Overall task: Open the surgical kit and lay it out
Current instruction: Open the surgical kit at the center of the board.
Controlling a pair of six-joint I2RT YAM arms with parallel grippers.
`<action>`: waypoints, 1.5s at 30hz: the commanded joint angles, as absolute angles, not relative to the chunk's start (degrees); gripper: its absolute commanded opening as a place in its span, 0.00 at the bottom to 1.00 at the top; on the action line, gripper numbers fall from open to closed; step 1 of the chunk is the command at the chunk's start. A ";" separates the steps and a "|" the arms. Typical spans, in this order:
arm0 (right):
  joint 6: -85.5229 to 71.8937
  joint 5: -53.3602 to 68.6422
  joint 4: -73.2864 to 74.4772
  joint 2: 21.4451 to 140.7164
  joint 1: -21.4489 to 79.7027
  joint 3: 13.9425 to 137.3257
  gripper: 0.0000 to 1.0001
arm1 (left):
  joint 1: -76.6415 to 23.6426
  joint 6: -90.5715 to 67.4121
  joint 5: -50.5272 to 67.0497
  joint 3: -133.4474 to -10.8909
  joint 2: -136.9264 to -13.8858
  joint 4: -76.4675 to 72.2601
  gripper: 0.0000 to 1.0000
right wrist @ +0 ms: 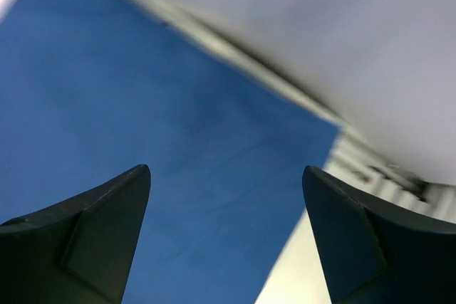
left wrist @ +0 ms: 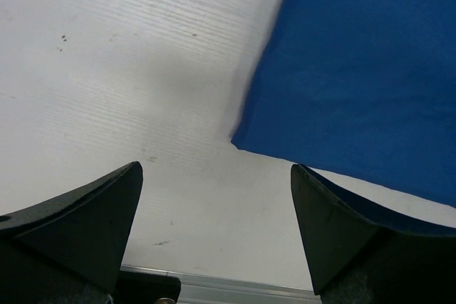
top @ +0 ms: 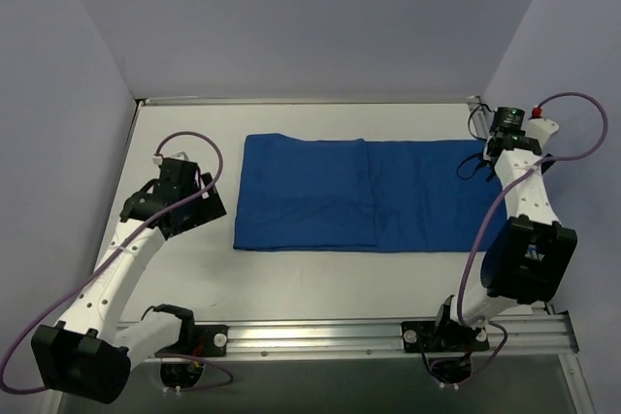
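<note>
My left gripper (left wrist: 215,169) hangs over the white table (left wrist: 107,69), jaws wide apart and empty. A corner of the blue cloth wrap (left wrist: 356,69) lies just ahead, toward my right finger. My right gripper (right wrist: 226,170) gapes empty too, with the wrap spread beneath it.

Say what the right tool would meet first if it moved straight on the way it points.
Probably the cloth: in the wrist view it fills the gap ahead of the open right tool. Depth is unclear, so I cannot say how close.
</note>
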State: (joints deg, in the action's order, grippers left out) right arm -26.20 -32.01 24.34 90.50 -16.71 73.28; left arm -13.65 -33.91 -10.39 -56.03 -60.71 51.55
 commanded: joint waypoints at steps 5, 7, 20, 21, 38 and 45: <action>-28.65 -15.84 23.03 74.37 -3.35 68.74 0.98 | -30.54 -38.05 -19.05 -67.14 -71.25 48.96 0.94; -28.74 -12.85 23.29 70.78 -1.41 67.07 1.00 | -34.96 -38.84 -21.43 -71.51 -74.60 48.52 0.94; -24.52 -9.05 27.68 52.48 2.28 65.47 1.00 | -62.73 -34.73 -34.28 -100.09 -109.40 46.32 0.97; -24.52 -9.05 27.95 52.04 2.29 65.83 1.00 | -63.62 -34.19 -34.36 -103.50 -113.08 46.14 0.98; -24.61 -9.14 30.06 47.90 3.87 66.18 1.00 | -71.63 -22.77 -30.23 -116.98 -134.55 38.67 0.77; -24.52 -8.35 29.36 47.99 4.22 65.39 1.00 | -71.54 -22.94 -31.11 -116.72 -136.76 41.22 0.66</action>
